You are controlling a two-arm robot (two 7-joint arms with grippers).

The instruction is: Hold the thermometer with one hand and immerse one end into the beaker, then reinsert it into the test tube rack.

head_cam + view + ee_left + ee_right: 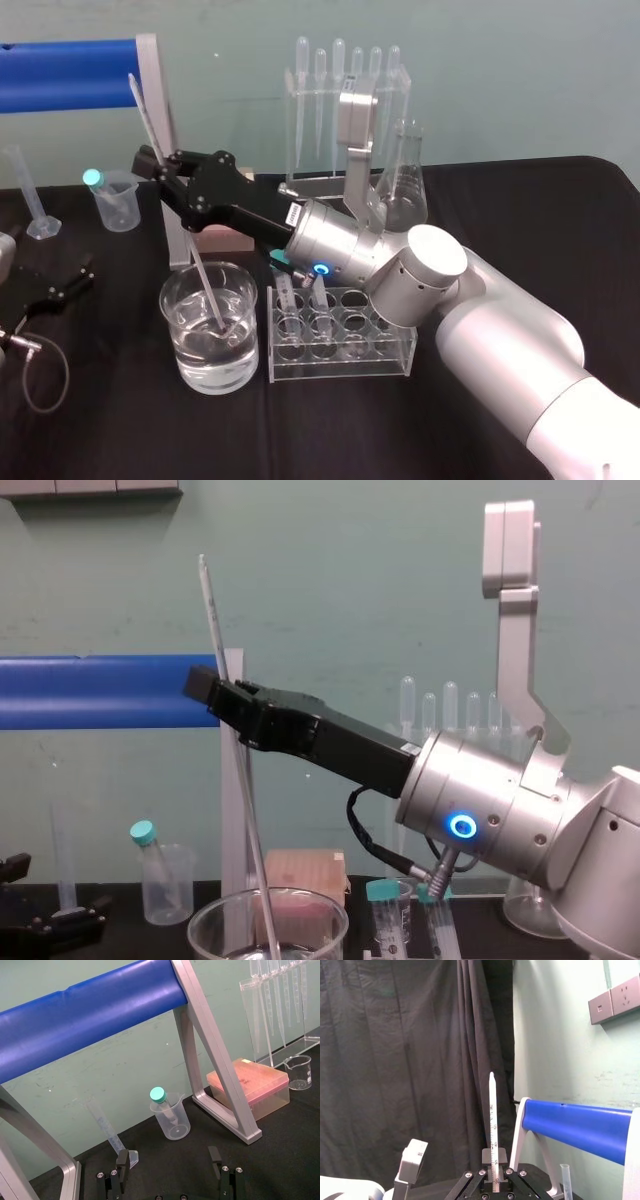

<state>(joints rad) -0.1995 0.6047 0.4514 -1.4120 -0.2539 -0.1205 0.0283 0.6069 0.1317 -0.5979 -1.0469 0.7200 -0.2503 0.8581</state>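
Observation:
The thermometer (170,195), a long thin glass rod, stands tilted with its lower end in the water of the wide glass beaker (182,345) on the black table. My right gripper (152,163) reaches in from the right, above the beaker, and is shut on the rod at mid-length. From the chest, the thermometer (240,780) runs down from the right gripper (218,692) into the beaker's rim (210,916). In the right wrist view the scale-marked thermometer (493,1120) rises from between the shut fingers. The clear test tube rack (400,350) stands just right of the beaker. My left gripper (169,1162) rests open at the table's left.
A small plastic beaker (172,1122) holding a green-capped tube, a graduated cylinder (107,1130) and a pink tip box (250,1085) stand behind. A blue bar on a grey frame (65,72) crosses the back left. A pipette stand (345,110) and conical flask (405,190) stand behind the rack.

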